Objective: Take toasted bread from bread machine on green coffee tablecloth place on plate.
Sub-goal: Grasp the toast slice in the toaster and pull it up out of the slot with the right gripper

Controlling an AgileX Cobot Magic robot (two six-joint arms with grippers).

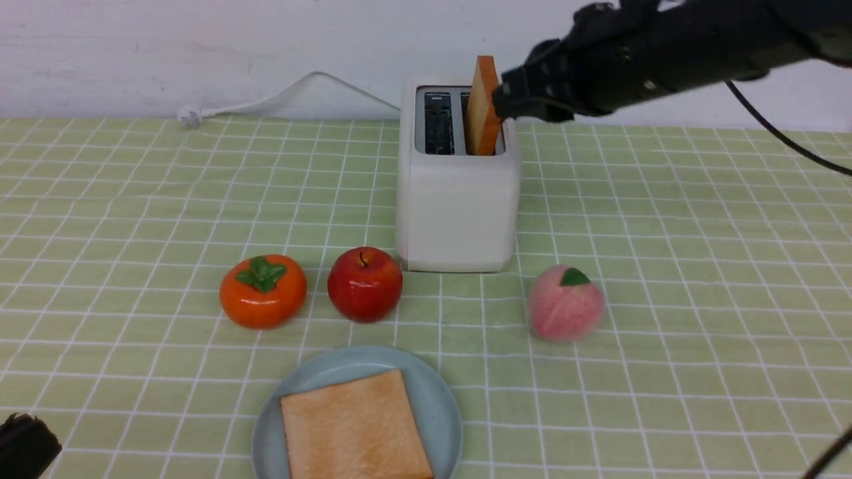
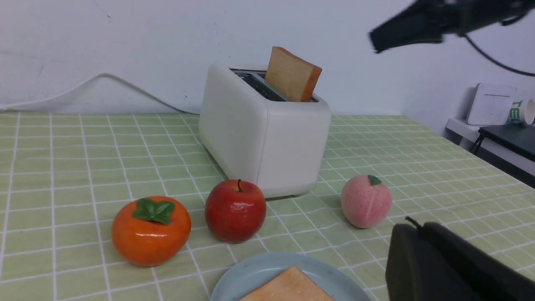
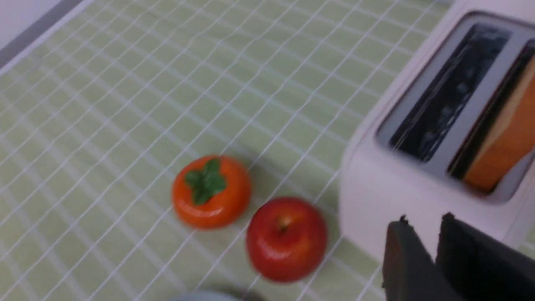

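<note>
Your left pincer (image 1: 26, 442) hovers high over the near left corner of the bench, jaws together and holding nothing. On the green coffee tablecloth (image 1: 665, 266), an orange persimmon (image 1: 263, 291) and a red apple (image 1: 365, 285) stand side by side, a little apart. The apple is just in front of the bread machine (image 1: 458, 206), whose white cord (image 1: 286, 96) runs left along the wall. Nearest you, the plate (image 1: 439, 392) carries one slice of toasted bread (image 1: 356, 429) lying flat. On top of the bread machine the left slot shows dark metal. The second slice (image 1: 482, 106) stands on edge in the right slot, its upper part clear of the top. A pink peach (image 1: 566, 304) rests near the machine's front right corner, apart from it. Your right pincer (image 1: 502, 105) extends in from the upper right at the height of the standing slice. From the front its tips seem to meet the slice's right face, but the left wrist view shows open space between them. Its fingers (image 3: 403, 251) stand a narrow gap apart with nothing between them
</note>
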